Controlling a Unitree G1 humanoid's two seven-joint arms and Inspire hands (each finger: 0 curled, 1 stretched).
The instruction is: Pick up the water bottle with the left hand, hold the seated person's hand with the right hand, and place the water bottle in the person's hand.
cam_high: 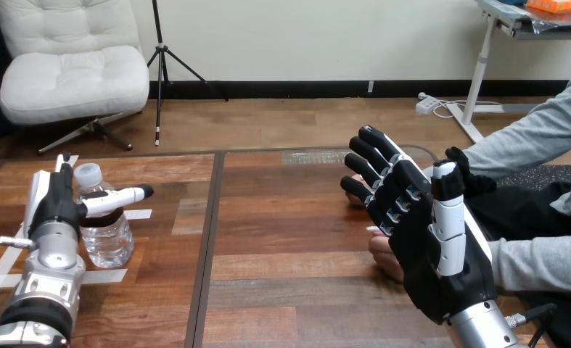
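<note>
Bottle (pixel 109 235) upright on wooden table (pixel 282 217), amid white tape strips (pixel 138 214). Left hand (pixel 54 210) just left of bottle, fingers straight, thumb stretched across its front, gripping nothing. Right hand (pixel 427 261) well right of bottle, spread wide, empty, above person's hand (pixel 384 257).

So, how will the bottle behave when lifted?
The bottle seems to hold water, so likely heavy for its size. Its ribbed plastic wall may dent under the left hand's squeeze. Upright and narrow, it could tip if pushed near the cap.
</note>
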